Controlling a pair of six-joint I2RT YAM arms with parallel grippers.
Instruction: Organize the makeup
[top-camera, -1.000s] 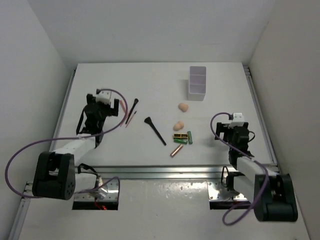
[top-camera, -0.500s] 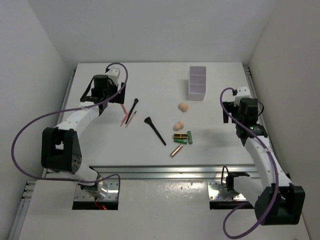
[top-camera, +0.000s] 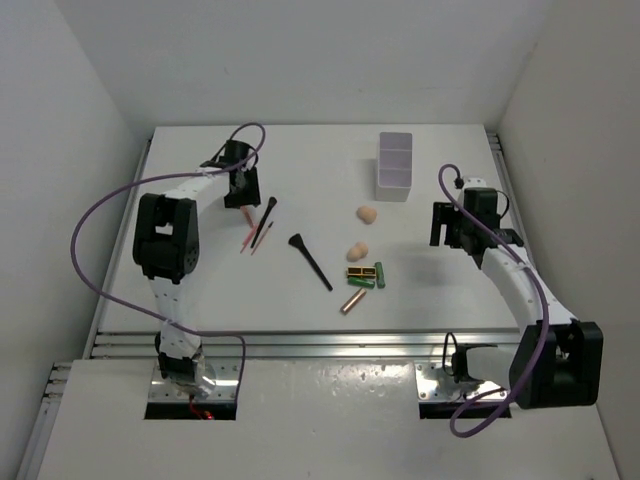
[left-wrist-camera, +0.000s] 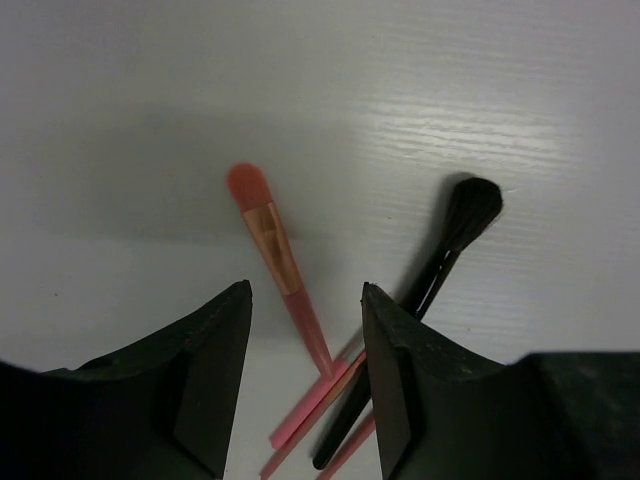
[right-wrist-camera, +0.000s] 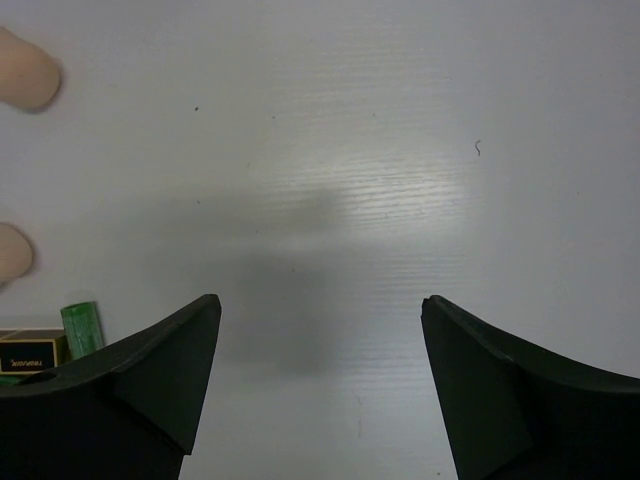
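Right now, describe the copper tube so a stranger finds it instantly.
Start at the white box at the far side and come nearer, past two peach sponges. Of the short tubes there, the copper tube lies nearest, alone and slanted.

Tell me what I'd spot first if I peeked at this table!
Probably the left gripper, hanging open right over a pink brush and a thin black brush on the left side of the table. In the middle lies a little jumble of peach sponges and short tubes. A white box stands behind them at the back.
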